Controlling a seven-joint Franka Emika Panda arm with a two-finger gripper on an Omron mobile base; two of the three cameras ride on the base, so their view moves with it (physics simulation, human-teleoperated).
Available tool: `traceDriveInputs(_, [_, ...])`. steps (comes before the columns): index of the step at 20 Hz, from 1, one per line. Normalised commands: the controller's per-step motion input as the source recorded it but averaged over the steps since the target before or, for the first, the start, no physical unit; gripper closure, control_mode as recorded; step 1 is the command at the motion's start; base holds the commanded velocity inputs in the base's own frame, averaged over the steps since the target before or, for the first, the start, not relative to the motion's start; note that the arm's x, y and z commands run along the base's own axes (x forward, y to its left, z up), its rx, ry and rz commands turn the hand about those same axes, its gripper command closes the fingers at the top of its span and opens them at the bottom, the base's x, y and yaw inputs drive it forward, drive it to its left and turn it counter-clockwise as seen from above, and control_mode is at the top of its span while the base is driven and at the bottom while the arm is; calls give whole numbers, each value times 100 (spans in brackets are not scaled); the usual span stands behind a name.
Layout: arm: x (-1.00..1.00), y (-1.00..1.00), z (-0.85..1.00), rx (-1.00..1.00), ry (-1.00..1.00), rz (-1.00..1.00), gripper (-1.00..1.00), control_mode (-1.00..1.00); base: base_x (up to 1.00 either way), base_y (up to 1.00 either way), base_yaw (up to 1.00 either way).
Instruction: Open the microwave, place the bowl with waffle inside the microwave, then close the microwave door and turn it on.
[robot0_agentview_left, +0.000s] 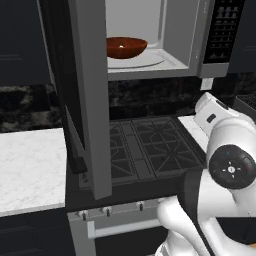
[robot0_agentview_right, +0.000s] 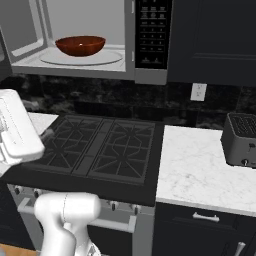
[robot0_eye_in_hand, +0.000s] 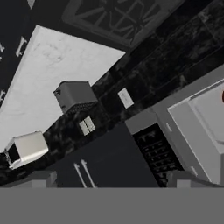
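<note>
Bowl (robot0_agentview_left: 126, 47) placement looks finished: we see the reddish-brown bowl sitting on the pale turntable inside the microwave (robot0_agentview_right: 150, 75), near the middle of its cavity as the right base view shows it. We cannot make out the waffle in the bowl from these angles. The microwave door (robot0_agentview_left: 87, 95) stands swung wide open, out over the gas stove (robot0_agentview_right: 95, 145) below the microwave. So, as we judge it, opening and loading are done; closing the door and pressing a button on the black panel (robot0_agentview_right: 152, 32) at the microwave's right side are left.

Our gripper (robot0_eye_in_hand: 111, 183) has its jaws spread wide with nothing between them; the hand view looks past the microwave's panel toward the countertop to the microwave's right, where a toaster (robot0_eye_in_hand: 75, 95) and a wall outlet (robot0_eye_in_hand: 125, 98) show.

We find no brand or readable writing; the panel's buttons are too small to read.
</note>
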Motion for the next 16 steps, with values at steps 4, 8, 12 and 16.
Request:
traceDriveInputs(4, [0,-23,-71,-20,0,-33,-100,-100,0,0,0])
traceDriveInputs(8, [0,-24,-58,-20,0,-41,-100,-100,0,0,0])
traceDriveInputs(12, [0,-62,-17,-9,0,-28,-100,-100,0,0,0])
traceDriveInputs(16, [0,-79,-10,-3,0,-19,-100,-100,0,0,0])
